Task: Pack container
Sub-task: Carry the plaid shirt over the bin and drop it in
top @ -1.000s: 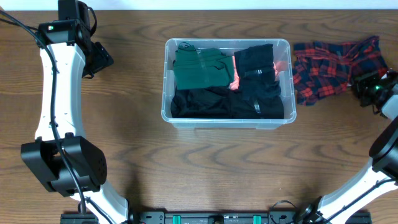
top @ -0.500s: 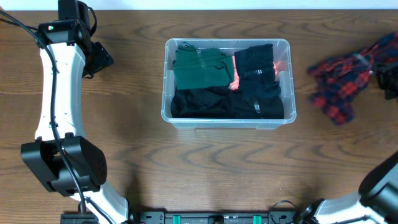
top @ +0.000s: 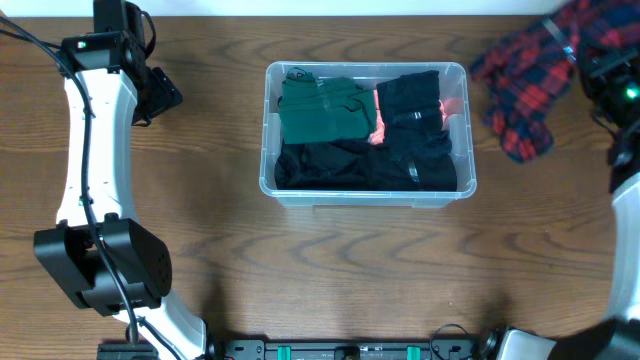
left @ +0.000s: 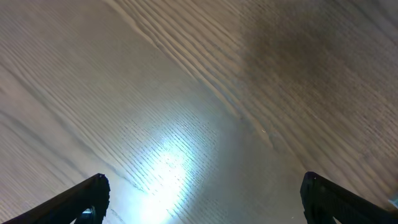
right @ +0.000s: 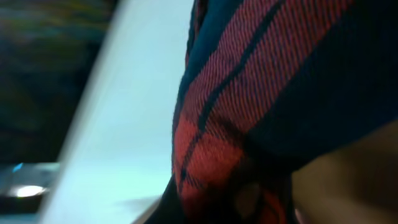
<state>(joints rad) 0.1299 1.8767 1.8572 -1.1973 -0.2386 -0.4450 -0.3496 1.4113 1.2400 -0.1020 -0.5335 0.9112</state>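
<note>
No readable text, label, brand or number anywhere (container (top: 366, 192) walls, clothes, arms all unmarked).

Left claw (left: 202, 198) gapes wide; right claw (top: 590, 62) is clenched.

Robot lab bench: wood-grain table (top: 330, 270), white arm (top: 95, 170) mounted at front edge, loose cables (top: 30, 40).

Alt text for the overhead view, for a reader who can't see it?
The right gripper, shut, holds a bunched red-and-navy plaid garment to the right of the clear container, which holds a green garment and black clothes. The left gripper hangs open over the wooden table on the other side.
</note>
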